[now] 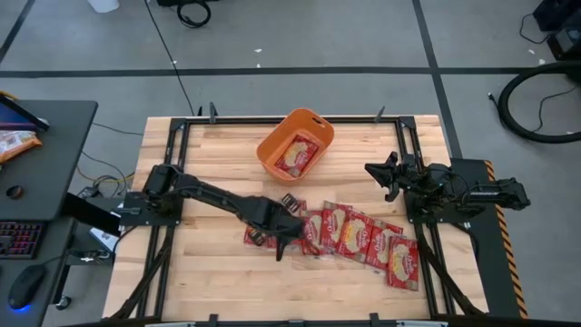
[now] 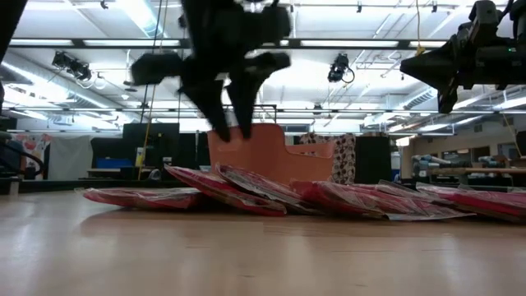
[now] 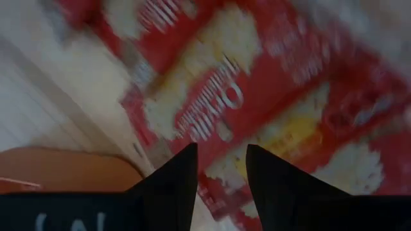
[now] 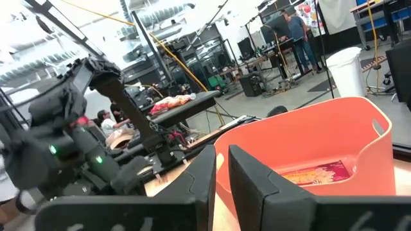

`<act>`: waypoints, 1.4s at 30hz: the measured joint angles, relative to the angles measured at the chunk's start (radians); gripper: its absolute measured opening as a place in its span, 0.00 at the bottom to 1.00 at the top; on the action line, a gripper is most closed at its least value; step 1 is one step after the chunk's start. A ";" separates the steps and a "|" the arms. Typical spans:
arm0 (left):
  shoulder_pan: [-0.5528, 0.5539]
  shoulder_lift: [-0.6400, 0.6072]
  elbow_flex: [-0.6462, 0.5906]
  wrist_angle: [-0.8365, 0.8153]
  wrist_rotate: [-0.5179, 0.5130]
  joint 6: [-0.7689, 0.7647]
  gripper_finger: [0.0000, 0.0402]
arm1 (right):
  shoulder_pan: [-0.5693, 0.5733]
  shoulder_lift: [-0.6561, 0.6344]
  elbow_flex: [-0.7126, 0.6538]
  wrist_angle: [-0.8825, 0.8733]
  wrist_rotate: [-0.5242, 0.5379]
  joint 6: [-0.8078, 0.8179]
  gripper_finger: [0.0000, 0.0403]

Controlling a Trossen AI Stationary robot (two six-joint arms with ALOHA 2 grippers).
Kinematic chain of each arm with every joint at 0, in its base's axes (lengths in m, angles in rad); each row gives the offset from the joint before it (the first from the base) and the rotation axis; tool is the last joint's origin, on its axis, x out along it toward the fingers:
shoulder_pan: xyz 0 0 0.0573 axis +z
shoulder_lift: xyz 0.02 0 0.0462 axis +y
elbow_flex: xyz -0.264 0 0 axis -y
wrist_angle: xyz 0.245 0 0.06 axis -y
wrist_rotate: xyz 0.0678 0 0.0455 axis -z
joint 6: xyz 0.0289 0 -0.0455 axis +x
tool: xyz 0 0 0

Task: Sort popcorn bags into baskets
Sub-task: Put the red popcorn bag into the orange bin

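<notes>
Several red popcorn bags [image 1: 354,241] with cream pictures lie flat on the wood in an overlapping row [image 2: 246,189], right of the table's middle. One more bag [image 1: 298,153] lies inside the orange tub [image 1: 272,150], which stands near the far edge. My left gripper [image 1: 281,238] hangs open just above the left end of the row, fingers pointing down; the bags [image 3: 257,83] fill its wrist view. My right gripper [image 1: 381,177] waits raised at the table's right, open by a narrow gap [image 4: 221,154], and faces the tub [image 4: 308,141].
Bare wood spreads along the near edge [image 1: 227,282] and at the table's left. Dark frame rails border the table. A side desk on the left carries a keyboard, a mouse and an orange-and-white snack bag [image 1: 14,141]. People stand far off in the room [image 4: 298,29].
</notes>
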 joint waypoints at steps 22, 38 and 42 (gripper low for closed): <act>-0.039 -0.001 -0.085 -0.094 -0.074 0.017 0.34 | 0.000 0.000 0.000 0.000 0.000 0.000 0.12; -0.084 -0.079 -0.313 -0.010 -0.138 -0.032 0.34 | 0.000 0.000 0.000 0.000 -0.001 0.000 0.12; -0.094 -0.181 -0.440 0.116 -0.149 -0.023 0.34 | 0.000 0.000 0.000 0.000 -0.001 0.000 0.12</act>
